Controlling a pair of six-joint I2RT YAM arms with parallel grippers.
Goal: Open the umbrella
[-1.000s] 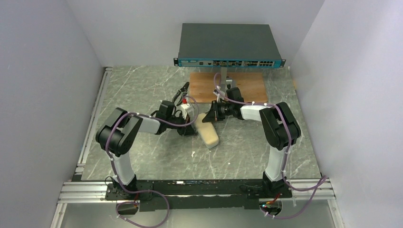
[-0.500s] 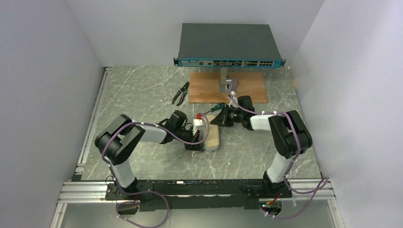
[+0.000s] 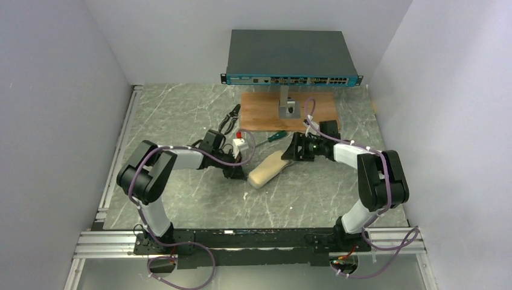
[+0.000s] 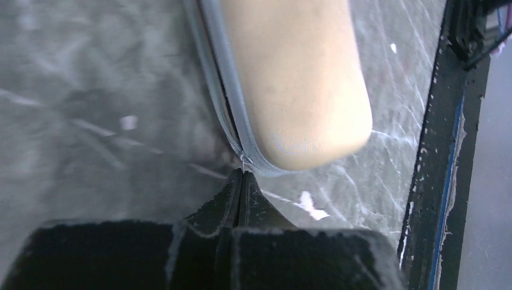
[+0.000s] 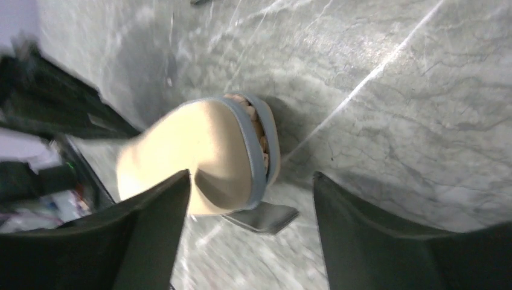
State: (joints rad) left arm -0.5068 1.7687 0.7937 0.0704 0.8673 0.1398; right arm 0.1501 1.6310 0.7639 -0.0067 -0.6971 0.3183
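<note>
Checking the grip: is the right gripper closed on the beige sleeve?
No, the right gripper stands wide open, facing the end of the beige sleeve.

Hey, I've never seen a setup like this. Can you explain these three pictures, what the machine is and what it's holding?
These are two robot arms bolted at a table's near edge. The wide picture looks down from above and behind them; the other two come from cameras on each wrist. On the marble table lies a beige zippered case, partly unzipped, with the crinkly umbrella peeking out. The left end effector is closed on what looks like the zipper pull. The right end effector is open around the case's other end, gripping nothing. Behind sit pliers, a screwdriver, a wooden board and a network switch.
</note>
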